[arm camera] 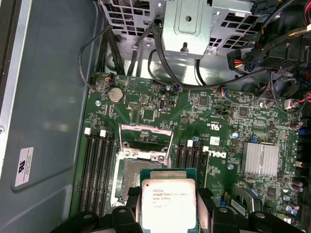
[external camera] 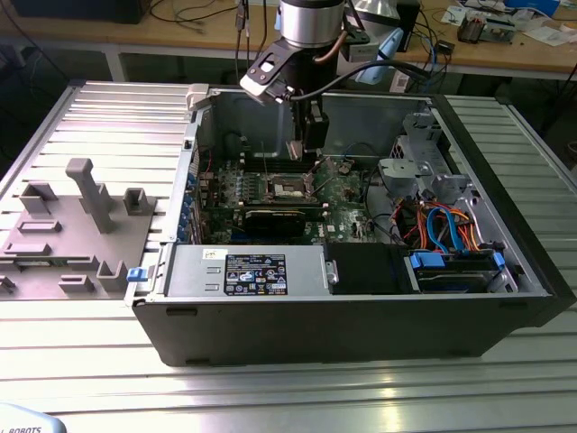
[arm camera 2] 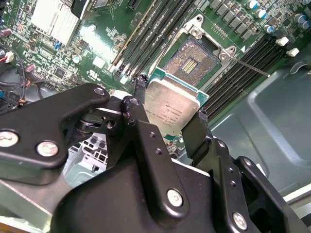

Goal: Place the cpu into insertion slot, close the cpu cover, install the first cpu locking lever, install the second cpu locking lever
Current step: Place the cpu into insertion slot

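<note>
Closest to both wrist cameras, your gripper (arm camera 2: pixel 171 99) has its two black fingers (arm camera 2: pixel 197 133) pinched on opposite edges of the cpu (arm camera 2: pixel 174 108). The chip is carried flat, silvery face toward the lenses and green underside toward the board. It is square, so you get no long axis. In the first wrist view the cpu (arm camera: pixel 167 204) sits with its edges parallel to those of the socket (arm camera: pixel 131 177) and overlaps the socket's near edge.

Just beyond the chip, the second wrist view gives you the socket (arm camera 2: pixel 192 58) with its contact field bare, and a thin lever (arm camera 2: pixel 248 65) slanting away from one corner.

The first wrist view adds the cpu cover (arm camera: pixel 146 132), raised at the socket's far side, with memory slots (arm camera: pixel 97 170) flanking it.

Farther out, the exterior view shows the gripper (external camera: pixel 306 149) reaching down into the open computer case (external camera: pixel 361 316), above the motherboard (external camera: pixel 347 194). A grey tray (external camera: pixel 63 234) lies on the ribbed table (external camera: pixel 270 397), on the exterior view's left.
</note>
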Controlling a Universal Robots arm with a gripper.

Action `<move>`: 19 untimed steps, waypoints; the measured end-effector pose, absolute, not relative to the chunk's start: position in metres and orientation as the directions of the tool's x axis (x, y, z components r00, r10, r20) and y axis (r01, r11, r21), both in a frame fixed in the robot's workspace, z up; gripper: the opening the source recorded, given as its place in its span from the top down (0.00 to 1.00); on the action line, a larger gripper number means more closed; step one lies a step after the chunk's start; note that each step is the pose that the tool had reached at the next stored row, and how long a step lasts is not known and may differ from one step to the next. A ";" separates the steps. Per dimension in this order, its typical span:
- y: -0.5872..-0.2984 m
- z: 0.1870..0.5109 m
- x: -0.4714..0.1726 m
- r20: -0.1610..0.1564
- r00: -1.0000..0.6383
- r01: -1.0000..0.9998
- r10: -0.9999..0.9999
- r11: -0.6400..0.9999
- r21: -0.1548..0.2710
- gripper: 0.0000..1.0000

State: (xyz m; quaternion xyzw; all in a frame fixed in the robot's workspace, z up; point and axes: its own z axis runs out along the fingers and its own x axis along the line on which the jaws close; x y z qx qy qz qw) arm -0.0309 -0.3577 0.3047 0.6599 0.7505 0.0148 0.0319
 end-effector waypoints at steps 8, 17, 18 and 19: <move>-0.358 0.304 -0.031 -0.028 -0.115 0.991 0.993 0.117 0.064 0.46; -0.358 0.304 -0.031 -0.029 -0.104 0.992 0.994 0.106 0.064 0.46; -0.358 0.304 -0.031 -0.029 -0.103 0.992 0.994 0.104 0.064 0.46; -0.358 0.303 -0.031 -0.029 -0.101 0.993 0.994 0.103 0.064 0.46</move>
